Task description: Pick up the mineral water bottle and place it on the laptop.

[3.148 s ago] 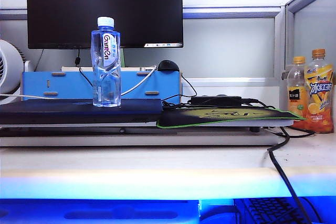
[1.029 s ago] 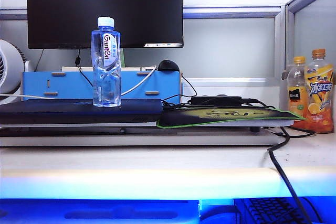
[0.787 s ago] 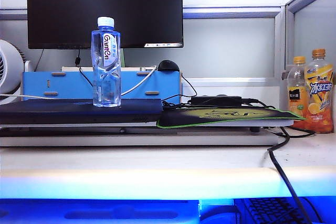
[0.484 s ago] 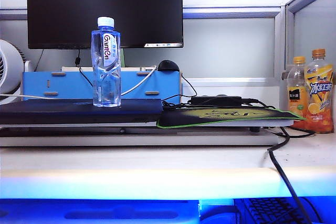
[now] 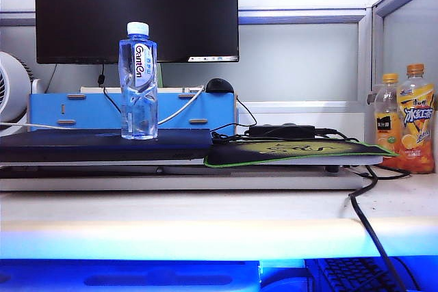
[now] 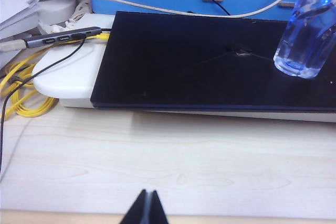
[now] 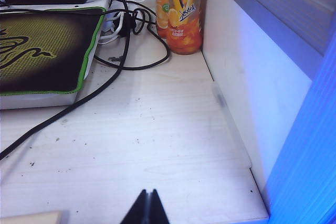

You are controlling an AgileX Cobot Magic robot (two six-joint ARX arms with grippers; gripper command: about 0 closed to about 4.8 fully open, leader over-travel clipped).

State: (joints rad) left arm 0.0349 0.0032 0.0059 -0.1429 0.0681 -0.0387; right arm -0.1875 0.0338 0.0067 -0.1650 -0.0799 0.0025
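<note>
The monitor [image 5: 137,11] fills the back of the desk [image 5: 205,217], and in front of it the laptop [image 5: 102,143] lies flat on the left with the mouse pad [image 5: 294,150] beside it on the right. The bottle [image 5: 138,80] stands upright on the laptop's lid, toward its right half, so the placing looks done; what is left to you, as I judge it, is to park cleanly and leave it alone.

Both arms sit low at the near edge of the desk, out of the exterior view. Your left gripper [image 6: 146,208] has its jaws pressed together, holding nothing, pointing at the laptop's front edge with bare desk between, the bottle well off to one side of its line. Your right gripper [image 7: 146,208] is likewise closed and empty, over bare desk near the right wall, facing the orange drink [image 7: 181,11] and the black cable [image 7: 113,72] that loops past the pad.

Keep the left arm from swinging toward the bottle: it is tall, narrow-based and light, and a nudge to the laptop could tip it. On the right, stay clear of the cable, since a snag might tug the pad and whatever it is plugged into.
</note>
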